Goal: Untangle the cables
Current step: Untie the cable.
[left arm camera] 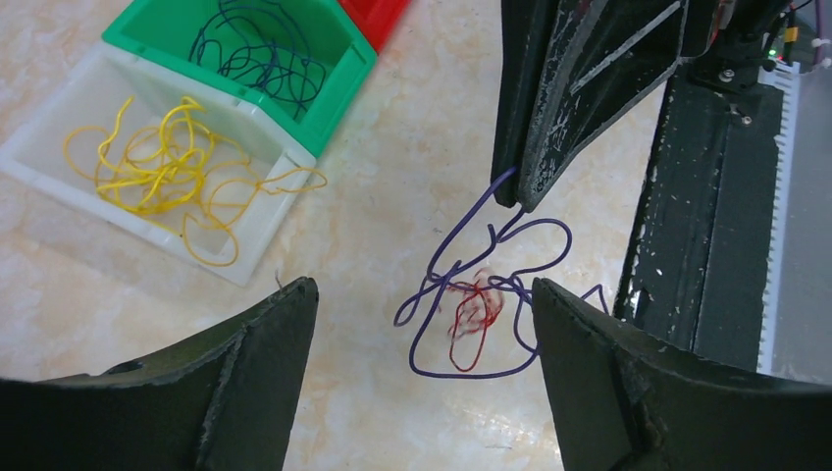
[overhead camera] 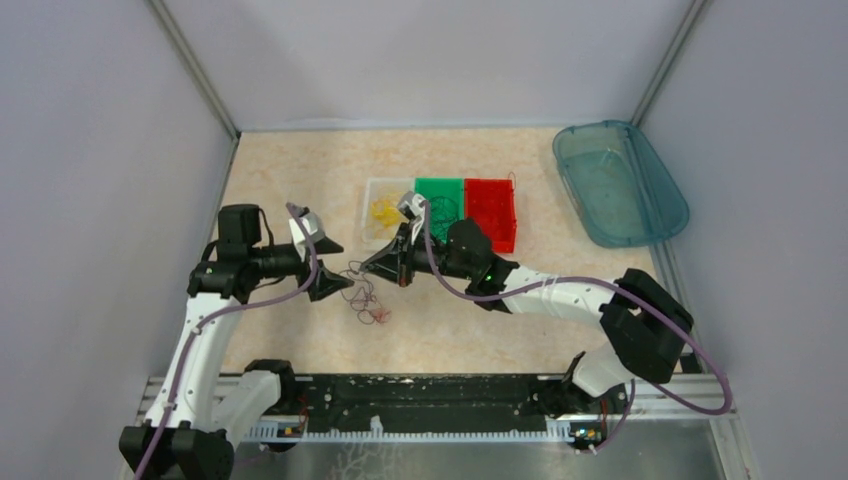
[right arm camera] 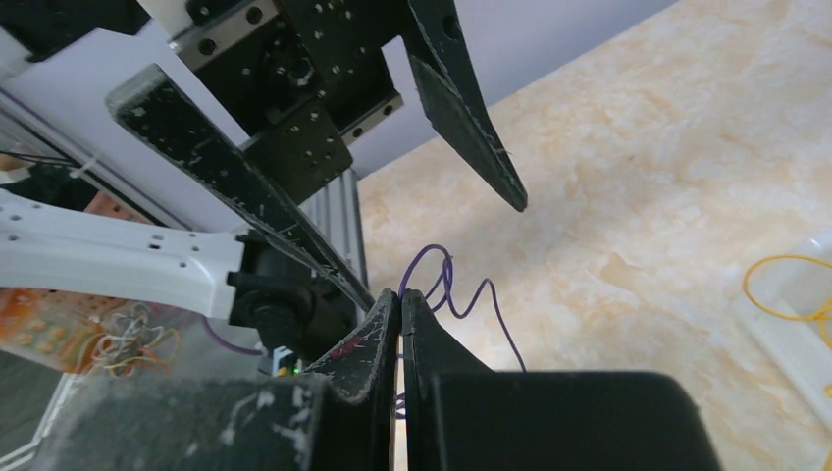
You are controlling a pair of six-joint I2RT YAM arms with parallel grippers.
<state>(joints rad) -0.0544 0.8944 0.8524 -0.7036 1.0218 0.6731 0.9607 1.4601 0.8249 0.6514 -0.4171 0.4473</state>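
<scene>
Two grippers are seen tip to tip near mid-table. R gripper [right arm camera: 400,296] is clamped tight on a thin curly purple wire [left arm camera: 567,238], pinched at the fingertips w/ no gap btwn jaws. L gripper [left arm camera: 422,285] is spread wide, nothing held; the purple loops are framed btwn its fingers in the wrist view. A small red curly wire [left arm camera: 471,329], blurred, is caught among the purple loops. Both are found over the beige marbled tabletop [overhead camera: 300,170], near a white plastic bin [left arm camera: 228,113] w/ yellow wires [left arm camera: 147,167] and a green plastic bin [left arm camera: 338,98] w/ dark wires [left arm camera: 260,59].
</scene>
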